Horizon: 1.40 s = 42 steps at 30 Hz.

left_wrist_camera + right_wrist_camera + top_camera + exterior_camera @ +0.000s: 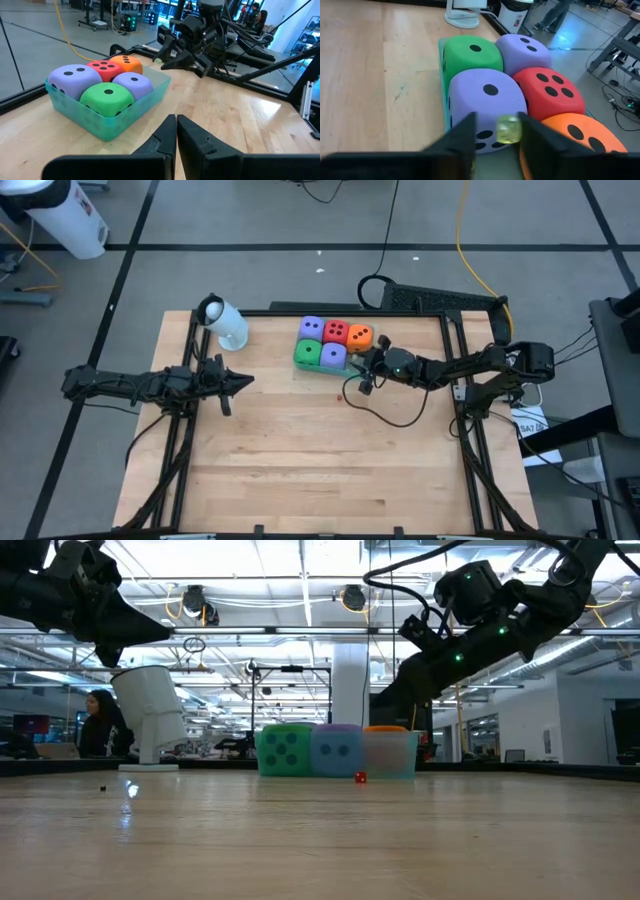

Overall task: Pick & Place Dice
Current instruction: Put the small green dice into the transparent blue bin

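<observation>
Nearby — white lamp [225, 321], tray [131, 116].

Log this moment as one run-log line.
right gripper opening around small yellow die beside tray | five large dice in tray | left gripper shut, idle, table's left | small red cube on table

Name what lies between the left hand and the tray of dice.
Bare table; the high view shows nothing between left hand and tray.
</observation>
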Each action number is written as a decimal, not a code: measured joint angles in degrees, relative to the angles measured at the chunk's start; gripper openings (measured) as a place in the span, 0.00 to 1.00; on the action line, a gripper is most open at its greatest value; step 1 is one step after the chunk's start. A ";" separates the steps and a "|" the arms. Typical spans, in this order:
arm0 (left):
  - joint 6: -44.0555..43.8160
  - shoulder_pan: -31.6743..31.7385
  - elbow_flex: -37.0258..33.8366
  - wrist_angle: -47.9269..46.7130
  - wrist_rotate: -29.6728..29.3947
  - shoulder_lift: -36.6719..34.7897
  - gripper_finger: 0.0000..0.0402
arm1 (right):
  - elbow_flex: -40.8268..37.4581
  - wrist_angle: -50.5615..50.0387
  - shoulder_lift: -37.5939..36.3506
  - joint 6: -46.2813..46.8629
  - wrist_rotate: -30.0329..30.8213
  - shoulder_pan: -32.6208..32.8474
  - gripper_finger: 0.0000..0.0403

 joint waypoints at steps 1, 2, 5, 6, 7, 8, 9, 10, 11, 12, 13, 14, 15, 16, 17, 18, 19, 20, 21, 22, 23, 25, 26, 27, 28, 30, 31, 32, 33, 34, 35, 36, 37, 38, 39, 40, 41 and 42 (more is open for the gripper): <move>0.03 0.00 0.00 0.00 0.00 0.01 0.05 | 0.00 -0.01 0.00 -0.05 0.02 0.00 0.40; 0.03 0.00 0.00 -0.01 0.00 0.00 0.05 | 0.00 -0.02 0.00 -0.05 0.03 0.00 0.48; 0.03 -0.01 0.00 0.00 -0.01 0.00 0.05 | 0.00 -0.02 0.00 -0.09 0.06 0.00 0.71; 0.03 -0.01 0.00 0.00 -0.02 0.01 0.05 | 0.00 -0.06 0.00 -0.09 0.06 0.00 0.78; 0.03 0.01 0.00 0.00 0.00 0.00 0.05 | 0.00 -0.07 0.00 0.01 0.06 0.00 0.84; 0.02 0.00 0.00 0.00 0.00 0.00 0.05 | 0.00 -0.07 0.00 0.31 0.08 0.00 0.89; 0.03 0.00 0.00 0.00 0.00 -0.01 0.05 | 0.00 -0.07 0.00 0.85 0.08 0.00 0.93; 0.01 -0.01 0.00 0.00 0.00 0.01 0.05 | 0.00 -0.09 0.00 1.38 0.10 0.00 0.96; 0.01 0.00 0.00 0.00 0.00 -0.01 0.05 | 0.00 -0.13 0.00 1.64 0.10 0.00 0.97; -0.09 0.01 0.00 0.00 0.00 -0.01 0.05 | 0.00 -0.23 0.00 1.72 0.10 0.00 0.98; -1.16 0.00 0.00 0.00 0.00 0.00 0.05 | 0.00 -0.39 0.00 1.68 0.10 0.00 0.97; -3.90 -0.01 0.00 0.16 -0.02 0.01 0.05 | 0.00 -0.47 0.00 1.66 0.06 0.02 0.96; -7.56 0.01 0.00 0.79 -0.04 0.01 0.05 | 0.00 -0.50 0.00 1.66 0.00 0.02 0.96; -10.48 0.01 0.00 1.79 -0.07 0.23 0.05 | 0.00 -0.50 0.00 1.66 -0.01 0.02 0.96; -12.20 0.00 0.02 3.08 -0.10 0.92 0.05 | 0.00 -0.55 0.00 1.60 -0.03 0.02 0.95; -12.82 0.00 0.09 4.18 -0.10 1.93 0.05 | 0.00 -0.60 0.00 1.57 -0.03 0.02 0.95; -12.96 -0.01 0.09 4.90 -0.10 3.08 0.05 | 0.00 -0.62 0.00 1.57 -0.10 0.02 0.95; -12.87 -0.06 0.09 5.67 0.16 4.61 0.05 | 0.00 -0.61 0.00 1.56 -0.82 0.02 0.95; -12.75 -0.06 0.09 7.03 0.65 6.35 0.05 | 0.00 -0.58 0.00 1.50 -2.27 0.00 0.95; -12.60 -0.06 0.09 8.55 1.08 8.32 0.05 | 0.00 -0.52 0.00 1.42 -4.17 -0.01 0.95; -12.52 -0.06 0.09 10.32 1.20 10.50 0.05 | 0.00 -0.46 0.00 1.20 -6.11 0.00 0.95; -12.14 0.00 0.09 15.20 1.17 15.10 0.04 | 0.00 0.04 0.00 -0.21 -8.65 0.06 0.95; -11.72 0.11 0.09 18.20 0.82 17.69 0.02 | 0.00 0.39 0.00 -1.26 -9.10 0.08 0.95; -11.64 0.28 0.09 21.48 -0.01 20.19 0.01 | 0.00 0.59 0.00 -2.42 -9.08 0.08 0.95; -11.67 0.65 0.09 24.65 -0.73 22.70 0.01 | 0.00 0.74 0.00 -3.54 -9.02 0.02 0.95; -11.72 2.03 0.76 29.45 -1.54 27.73 0.01 | 0.00 0.90 0.00 -5.69 -8.93 -0.28 0.95; -11.71 2.90 1.60 30.76 -1.62 30.15 0.01 | 0.00 0.90 0.00 -6.39 -9.04 -0.54 0.95; -11.85 3.77 2.55 31.58 -1.62 32.44 0.01 | 0.00 0.87 0.00 -6.90 -9.04 -0.78 0.95; -12.39 4.58 3.63 31.74 -1.57 34.66 0.01 | 0.00 0.83 0.00 -7.30 -9.06 -0.94 0.95; -12.68 5.41 4.92 31.69 -1.41 36.80 0.01 | 0.00 0.85 0.00 -7.66 -9.10 -1.12 0.95; -12.59 6.22 6.46 31.77 -1.13 39.06 0.01 | 0.00 0.84 0.00 -7.88 -9.29 -1.22 0.95; -12.16 7.00 8.08 31.90 -0.75 41.39 0.01 | 0.00 0.82 0.00 -8.09 -10.22 -1.40 0.95; -11.68 7.76 9.76 31.93 0.03 43.66 0.01 | 0.00 0.83 0.00 -8.21 -11.19 -1.61 0.95; -11.40 8.52 11.45 31.87 0.82 45.87 0.00 | 0.00 0.84 0.00 -8.35 -12.39 -1.69 0.95; -11.08 9.25 13.23 31.82 1.98 48.08 0.01 | 0.00 0.86 0.00 -8.60 -13.63 -1.83 0.95; -10.60 10.03 15.18 31.81 3.39 50.19 0.01 | 0.00 0.92 0.00 -8.88 -14.93 -1.95 0.95; -9.98 10.72 17.05 31.84 4.91 52.15 0.01 | 0.00 1.01 0.00 -8.98 -16.12 -2.04 0.95; -9.41 11.49 19.01 32.02 6.55 54.25 0.00 | 0.00 1.19 0.00 -8.99 -17.12 -2.16 0.95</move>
